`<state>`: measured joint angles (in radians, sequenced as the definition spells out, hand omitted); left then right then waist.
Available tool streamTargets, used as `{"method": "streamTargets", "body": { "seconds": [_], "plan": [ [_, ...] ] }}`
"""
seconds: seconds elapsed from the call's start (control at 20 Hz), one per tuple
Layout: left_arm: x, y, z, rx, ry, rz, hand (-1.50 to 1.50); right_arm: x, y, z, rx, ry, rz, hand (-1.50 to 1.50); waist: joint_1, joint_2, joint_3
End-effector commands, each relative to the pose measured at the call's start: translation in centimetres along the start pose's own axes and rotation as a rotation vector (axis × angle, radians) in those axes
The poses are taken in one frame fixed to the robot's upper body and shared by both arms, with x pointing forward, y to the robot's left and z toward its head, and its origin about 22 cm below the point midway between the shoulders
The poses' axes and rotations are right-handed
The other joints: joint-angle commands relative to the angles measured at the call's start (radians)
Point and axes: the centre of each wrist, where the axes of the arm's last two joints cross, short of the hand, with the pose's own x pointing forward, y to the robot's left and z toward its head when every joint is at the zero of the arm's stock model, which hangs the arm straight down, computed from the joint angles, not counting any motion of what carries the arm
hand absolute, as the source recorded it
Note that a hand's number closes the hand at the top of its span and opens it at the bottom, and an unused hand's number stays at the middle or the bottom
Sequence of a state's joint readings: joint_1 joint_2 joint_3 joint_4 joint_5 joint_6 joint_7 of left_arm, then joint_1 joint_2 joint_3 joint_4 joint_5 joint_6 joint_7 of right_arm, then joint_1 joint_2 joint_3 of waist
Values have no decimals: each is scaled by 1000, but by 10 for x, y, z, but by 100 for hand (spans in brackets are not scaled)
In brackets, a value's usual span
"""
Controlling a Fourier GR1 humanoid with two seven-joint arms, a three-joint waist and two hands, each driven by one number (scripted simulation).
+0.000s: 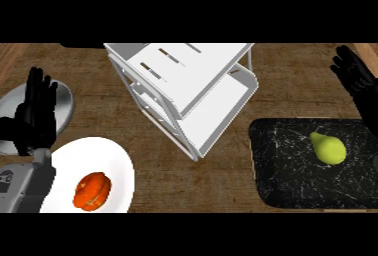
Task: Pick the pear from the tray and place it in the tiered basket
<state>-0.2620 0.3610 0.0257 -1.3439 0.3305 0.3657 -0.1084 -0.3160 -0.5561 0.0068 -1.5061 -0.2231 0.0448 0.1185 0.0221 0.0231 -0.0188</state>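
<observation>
Green pear (328,148) on black tray (284,165)

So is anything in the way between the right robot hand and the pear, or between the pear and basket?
Nothing visible. Only bare black tray lies between the open right robot hand and the pear, and only tray and bare counter between pear and tiered basket.

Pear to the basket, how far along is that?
Nothing done yet: the pear lies on the tray. Right hand open beyond the tray, left hand open at left, both empty. Grasp, carry and drop into the tiered basket remain.
</observation>
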Motion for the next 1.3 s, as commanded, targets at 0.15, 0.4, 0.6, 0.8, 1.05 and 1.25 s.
{"method": "streamTargets", "body": {
  "seconds": [0.15, 0.4, 0.6, 0.8, 1.05, 1.25],
  "plan": [
    [-24, -36, 28, -295, 170, -20, 0, -27, -31, 16, 138, -92, -134, 150, -38, -19, 22],
    [-30, -57, 47, -475, 284, 19, 0, -68, -85, 47, -392, 117, -18, -150, -54, -16, 23],
    [-19, -81, 57, -548, 302, 18, 0, -100, -85, 74, -162, -9, 24, -150, -25, -23, 20],
    [-23, -64, 61, -523, 320, -7, 0, -68, -83, 78, 24, -3, 198, -150, -33, -26, 18],
    [-20, -70, 59, -518, 329, 7, 0, -1, -97, 61, 64, 134, 570, -150, -37, -28, 15],
    [-15, -64, 60, -528, 315, -19, 0, 33, -76, 59, 44, 230, 827, -150, -29, -30, 12]
  ]
}}
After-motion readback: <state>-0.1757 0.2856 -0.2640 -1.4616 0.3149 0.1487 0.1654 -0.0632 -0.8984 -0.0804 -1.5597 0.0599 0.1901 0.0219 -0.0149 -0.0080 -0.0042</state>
